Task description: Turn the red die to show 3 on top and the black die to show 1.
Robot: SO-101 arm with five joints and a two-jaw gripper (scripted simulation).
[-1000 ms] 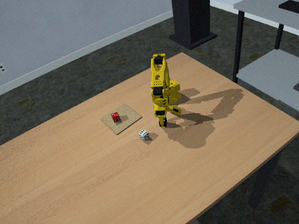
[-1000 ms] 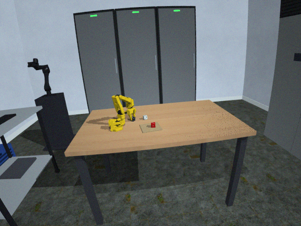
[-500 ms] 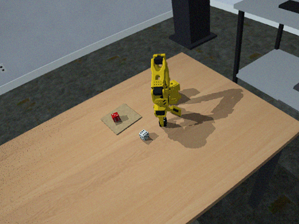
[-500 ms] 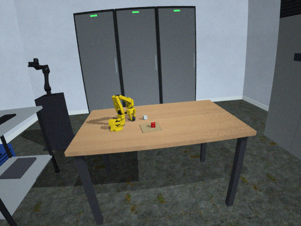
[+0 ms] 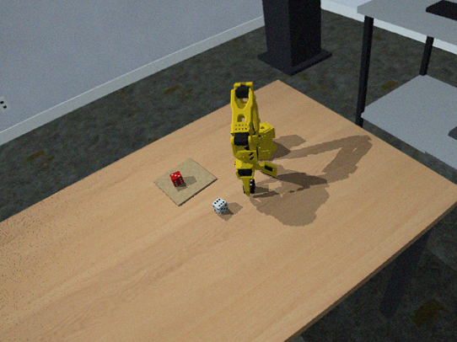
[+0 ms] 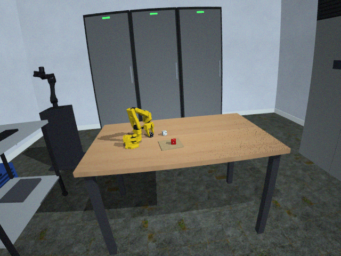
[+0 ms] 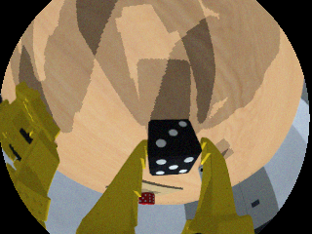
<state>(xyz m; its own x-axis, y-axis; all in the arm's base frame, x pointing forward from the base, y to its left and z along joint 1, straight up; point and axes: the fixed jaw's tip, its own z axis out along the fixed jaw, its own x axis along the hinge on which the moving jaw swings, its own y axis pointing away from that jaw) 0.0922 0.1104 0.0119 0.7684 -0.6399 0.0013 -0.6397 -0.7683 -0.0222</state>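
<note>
The black die (image 7: 172, 148) sits between my gripper's (image 7: 175, 159) two yellow fingers, which stand slightly apart from its sides. In the top view the gripper (image 5: 249, 188) points straight down at the table, with the black die (image 5: 252, 184) low at its tips, off the mat. The red die (image 5: 176, 178) lies flat on the tan mat (image 5: 185, 180), left of the arm. The white die (image 5: 220, 205) lies on the bare table in front of the mat's near corner. In the exterior view the gripper (image 6: 150, 134) is left of the white die (image 6: 164, 133) and the red die (image 6: 173, 141).
The arm's base (image 6: 131, 142) stands on the table by its right edge in the top view. A dark cabinet (image 5: 292, 12) and a grey desk (image 5: 427, 49) stand on the floor beyond the table.
</note>
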